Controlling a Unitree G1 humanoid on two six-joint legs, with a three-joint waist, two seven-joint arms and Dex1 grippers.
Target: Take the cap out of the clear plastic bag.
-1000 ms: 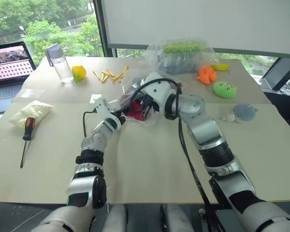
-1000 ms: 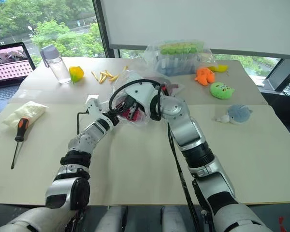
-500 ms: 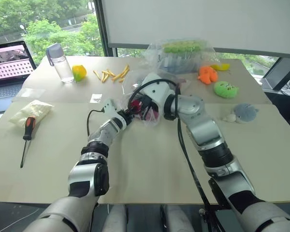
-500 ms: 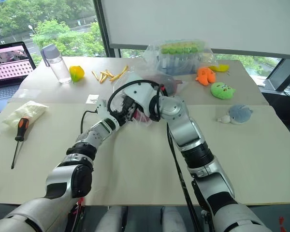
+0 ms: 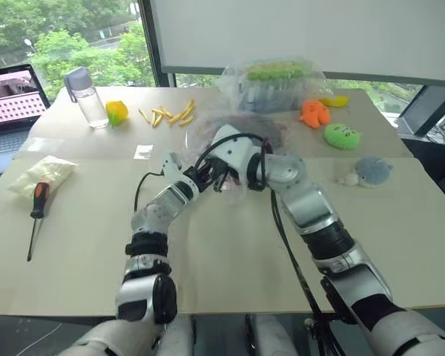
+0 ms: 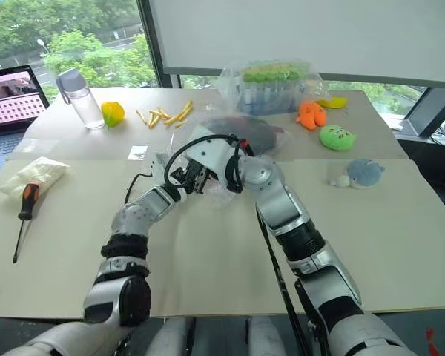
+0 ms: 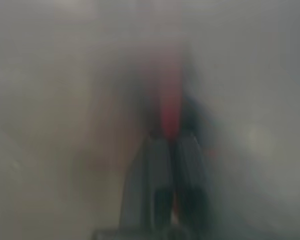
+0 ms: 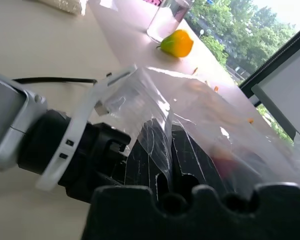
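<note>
The clear plastic bag (image 5: pixel 241 137) is held up over the middle of the table, and the cap (image 6: pixel 251 135) shows as a dark mass through its far part. My right gripper (image 8: pixel 165 135) is shut on a fold of the bag film at the bag's near edge. My left gripper (image 5: pixel 206 178) reaches into the bag mouth from the left, just beside the right one. In the left wrist view its fingers (image 7: pixel 155 165) stand together, with a red strip of the cap (image 7: pixel 169 107) rising from between the tips.
A wrapped tray with green filling (image 5: pixel 278 81) stands at the back. Orange (image 5: pixel 315 113), green (image 5: pixel 343 136) and grey-blue (image 5: pixel 371 170) plush toys lie to the right. On the left are a water bottle (image 5: pixel 85 95), a screwdriver (image 5: pixel 35 211), a white packet (image 5: pixel 41 174) and a laptop (image 5: pixel 11 104).
My left gripper went from open to shut and shifted right and slightly back at the bag mouth. The right gripper sank a little with the bag. Less red shows through the plastic.
</note>
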